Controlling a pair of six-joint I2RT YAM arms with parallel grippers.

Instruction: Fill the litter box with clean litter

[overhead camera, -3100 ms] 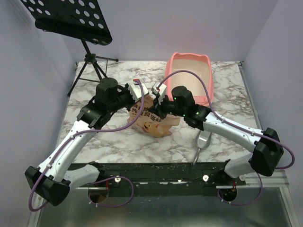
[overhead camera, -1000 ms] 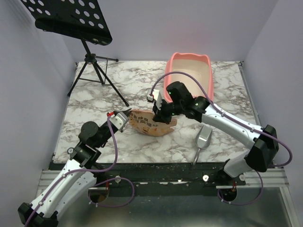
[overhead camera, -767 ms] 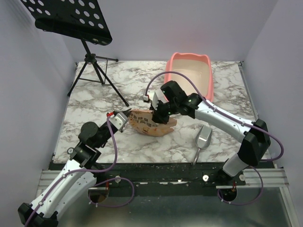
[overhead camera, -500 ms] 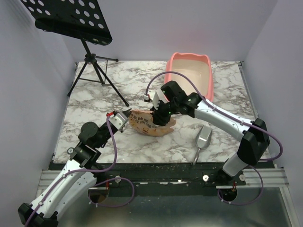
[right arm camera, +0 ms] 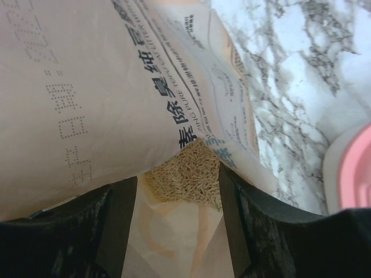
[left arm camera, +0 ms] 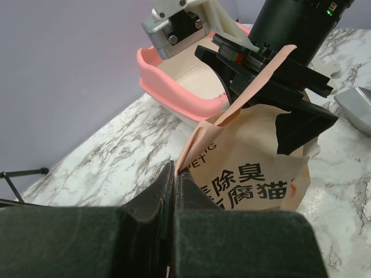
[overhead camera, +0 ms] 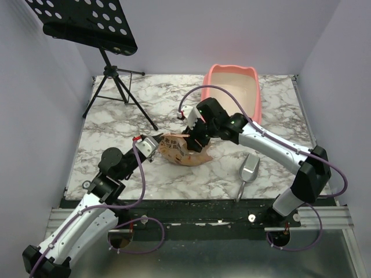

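Observation:
The orange-tan printed bag (overhead camera: 181, 152) lies on the marble, its mouth toward the pink litter box (overhead camera: 231, 68). My left gripper (overhead camera: 152, 143) is shut on the bag's left top edge (left arm camera: 188, 168), jaws pressed together on the paper. My right gripper (overhead camera: 195, 134) stands open at the bag's mouth. Its fingers (right arm camera: 119, 223) are spread apart, and the clean litter (right arm camera: 186, 174), tan granules, shows inside the bag (right arm camera: 87, 110) between them. The litter box (left arm camera: 168, 95) sits behind the bag with a pale, bare inside; its pink rim (right arm camera: 358, 174) shows at the right edge of the right wrist view.
A grey metal scoop (overhead camera: 249, 169) lies on the marble to the right of the bag, handle toward the near edge. A black music stand (overhead camera: 87, 22) on a tripod (overhead camera: 119, 84) occupies the back left. Walls close in the table on three sides.
My right gripper went from shut to open at the bag's mouth and shifted slightly down. The bag's top edge now stands up a little. The left gripper kept its hold.

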